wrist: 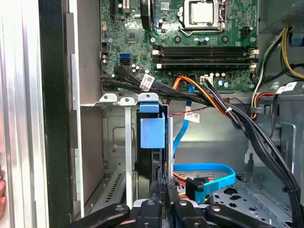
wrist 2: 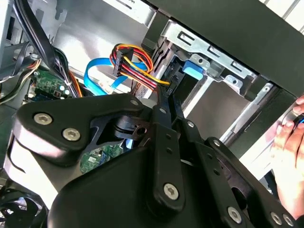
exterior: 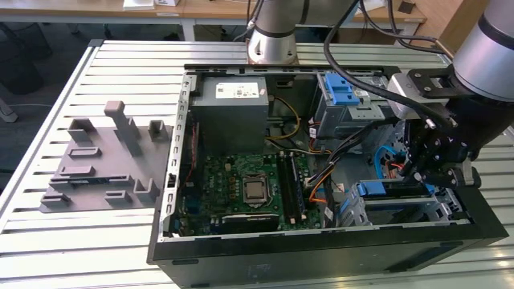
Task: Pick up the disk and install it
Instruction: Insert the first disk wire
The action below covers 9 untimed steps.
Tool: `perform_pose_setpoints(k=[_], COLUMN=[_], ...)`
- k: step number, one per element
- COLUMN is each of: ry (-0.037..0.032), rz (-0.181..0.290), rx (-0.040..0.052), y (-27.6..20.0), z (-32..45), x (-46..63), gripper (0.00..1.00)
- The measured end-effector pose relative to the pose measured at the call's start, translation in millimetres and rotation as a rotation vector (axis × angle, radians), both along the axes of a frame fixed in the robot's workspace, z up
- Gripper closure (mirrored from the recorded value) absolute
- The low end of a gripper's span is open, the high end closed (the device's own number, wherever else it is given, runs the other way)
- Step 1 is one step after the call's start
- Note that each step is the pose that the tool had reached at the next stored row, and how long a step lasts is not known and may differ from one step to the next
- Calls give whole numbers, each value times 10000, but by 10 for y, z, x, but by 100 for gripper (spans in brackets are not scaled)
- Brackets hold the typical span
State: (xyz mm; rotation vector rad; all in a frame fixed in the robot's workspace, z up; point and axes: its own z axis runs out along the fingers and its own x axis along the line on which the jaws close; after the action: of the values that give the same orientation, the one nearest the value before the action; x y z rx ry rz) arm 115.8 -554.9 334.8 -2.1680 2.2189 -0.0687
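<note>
While the arm reaches into the open computer case (exterior: 241,256) on the slatted metal table (exterior: 120,60), its gripper (exterior: 424,171) hangs low at the case's corner toward the exterior view's right, just above a drive bay (exterior: 401,208). In the first wrist view the gripper (wrist: 166,202) shows two black fingers (wrist: 156,190) drawn close together, pinched on the edge of a dark flat slab standing on edge in the bay. That slab is most likely the disk (wrist: 151,166), though its label cannot be seen; a blue plastic tab (wrist: 152,132) sits at its far end, and the disk lies deep between the bay's grey metal walls (wrist: 116,142). In the second wrist view the black fingers (wrist 2: 164,111) run narrow toward another blue tab (wrist 2: 193,71) inside the metal bay frame (wrist 2: 209,52).

Just beside the bay, a blue flat cable (wrist: 209,175) curls across the case floor, and a bundle of red, yellow and orange wires (wrist 2: 135,64) ends in a black plug near the fingers. The green circuit board (exterior: 241,189) fills the middle of the case, with the grey power box (exterior: 231,114) behind it. A grey plastic fixture (exterior: 105,162) rests on the table, well apart at the exterior view's left. A person's hand (wrist 2: 290,152) is beside the case's outer edge in the second wrist view.
</note>
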Motion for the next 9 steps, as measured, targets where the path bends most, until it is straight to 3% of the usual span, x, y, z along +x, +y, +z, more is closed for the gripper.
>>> perform_pose_setpoints(k=[5,9], ry=[-87,-106], rz=[72,269], rx=[12,14], y=[-1,-2], z=[-8,-11], x=[-9,-27], gripper=[84,84])
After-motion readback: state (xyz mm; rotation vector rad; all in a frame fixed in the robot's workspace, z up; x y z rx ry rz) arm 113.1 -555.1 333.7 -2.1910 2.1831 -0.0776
